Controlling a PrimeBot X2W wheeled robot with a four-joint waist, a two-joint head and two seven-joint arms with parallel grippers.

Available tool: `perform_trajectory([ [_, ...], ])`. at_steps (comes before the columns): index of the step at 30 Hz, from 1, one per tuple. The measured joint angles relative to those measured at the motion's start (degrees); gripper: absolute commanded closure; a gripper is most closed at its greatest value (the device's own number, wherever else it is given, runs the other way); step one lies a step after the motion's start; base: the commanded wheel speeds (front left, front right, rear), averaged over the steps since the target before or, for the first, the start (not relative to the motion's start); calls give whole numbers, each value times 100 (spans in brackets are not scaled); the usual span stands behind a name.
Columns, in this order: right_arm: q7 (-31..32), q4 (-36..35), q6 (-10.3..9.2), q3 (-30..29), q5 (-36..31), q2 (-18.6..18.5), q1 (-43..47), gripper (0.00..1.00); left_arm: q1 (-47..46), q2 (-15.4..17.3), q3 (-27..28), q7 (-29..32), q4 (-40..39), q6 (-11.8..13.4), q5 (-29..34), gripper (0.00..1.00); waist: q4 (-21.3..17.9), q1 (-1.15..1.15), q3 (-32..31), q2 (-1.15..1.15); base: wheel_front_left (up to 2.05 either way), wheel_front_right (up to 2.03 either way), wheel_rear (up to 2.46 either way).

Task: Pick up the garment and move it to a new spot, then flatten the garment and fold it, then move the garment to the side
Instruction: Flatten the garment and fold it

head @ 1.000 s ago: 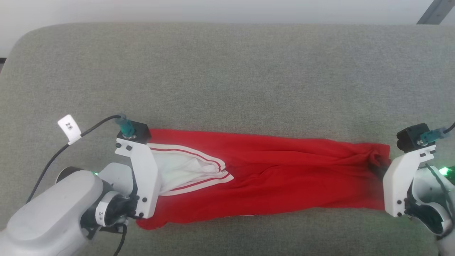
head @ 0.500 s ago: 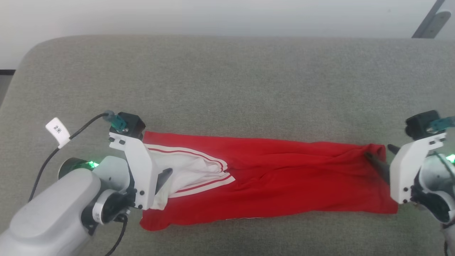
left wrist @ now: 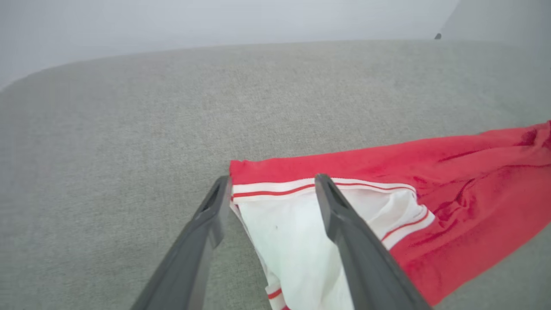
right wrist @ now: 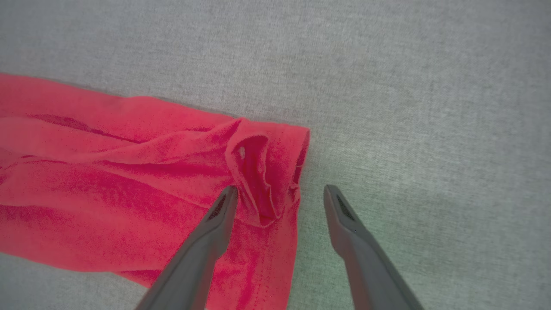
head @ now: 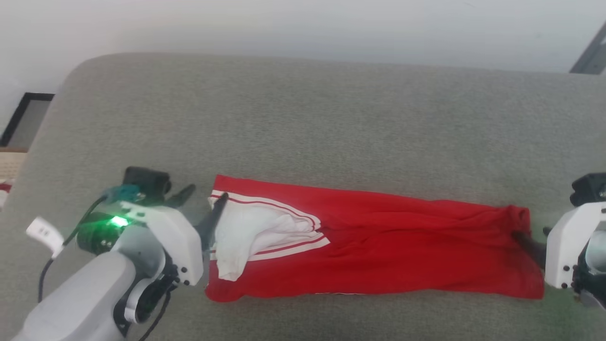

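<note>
Where the garment (head: 378, 246) lies as a long red band across the near half of the bench (head: 331, 118), folding appears under way. Left claw (left wrist: 272, 177), wide and empty, sits at the garment's white-trimmed end; right claw (right wrist: 280, 188), equally wide and empty, at its puckered opposite end. Next move likely requires regripping both ends for an end-to-end fold. Lettering and lower layers are hidden.

Bright, even light; faint shadows under the garment (head: 402, 246); slightly hazy, soft focus.
</note>
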Motion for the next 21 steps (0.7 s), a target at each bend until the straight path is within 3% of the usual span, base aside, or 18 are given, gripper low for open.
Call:
perform_trajectory([
  [9,310,426,0,-86,109,71,80,0,560,-171,464,-1828,515,-25,175,0,253,0,-82,0,0,0,0],
  [13,350,694,0,-59,212,164,52,0,815,-241,664,-2306,738,-81,171,0,352,0,-97,0,0,0,0],
  [14,357,748,0,-52,223,163,39,10,865,-276,731,-2354,797,-99,160,0,378,0,-96,0,0,0,0],
  [16,346,915,-3,-11,378,197,-41,100,1016,-414,943,-2447,912,-208,170,0,443,0,-93,0,0,0,0],
  [21,99,1121,-2,44,580,231,-102,100,1198,-635,1379,-2463,991,-337,381,0,525,0,-69,0,0,0,0],
])
